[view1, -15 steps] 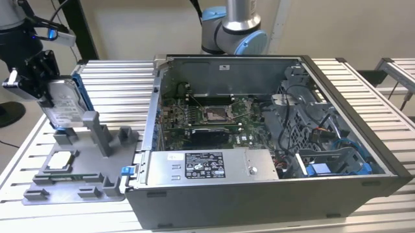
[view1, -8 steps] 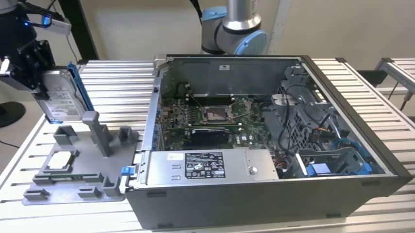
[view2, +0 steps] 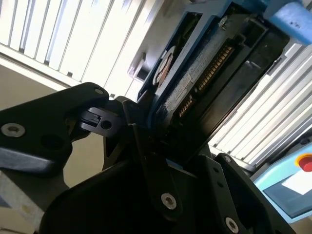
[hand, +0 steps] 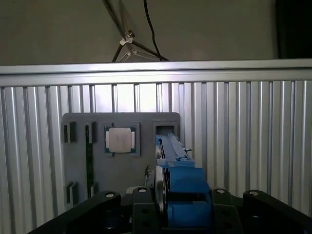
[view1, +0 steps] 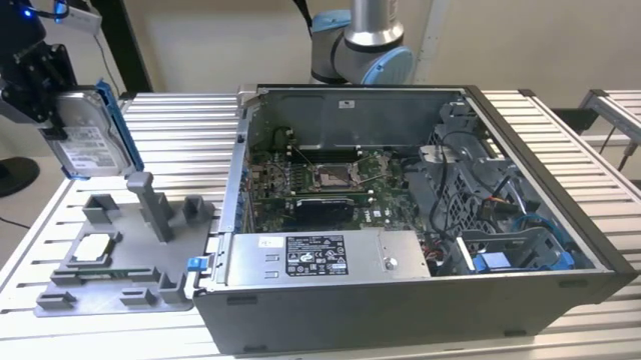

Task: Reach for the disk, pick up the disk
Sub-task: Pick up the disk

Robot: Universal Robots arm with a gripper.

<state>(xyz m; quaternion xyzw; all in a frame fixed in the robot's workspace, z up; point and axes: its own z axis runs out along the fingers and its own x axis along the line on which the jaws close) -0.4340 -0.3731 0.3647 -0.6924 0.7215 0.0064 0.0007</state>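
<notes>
The disk (view1: pixel 88 136) is a silver hard drive with a white label and a blue bracket round its edges. It hangs upright in the air at the exterior view's left, above the grey fixture (view1: pixel 115 259). My gripper (view1: pixel 48 105) is shut on its upper part. In the second wrist view the disk (view2: pixel 195 83) sits between the black fingers (view2: pixel 141 141), its connector edge showing. In the first wrist view the blue bracket of the disk (hand: pixel 181 195) stands edge-on between the black fingers (hand: pixel 141 209), above the fixture (hand: pixel 122 161).
An open computer case (view1: pixel 421 225) takes up the middle and the exterior view's right of the ribbed metal table (view1: pixel 180 127). The grey fixture has upright posts (view1: pixel 150 202) under the disk and holds a small square silver chip (hand: pixel 121 140). The arm's base (view1: pixel 361 45) stands behind the case.
</notes>
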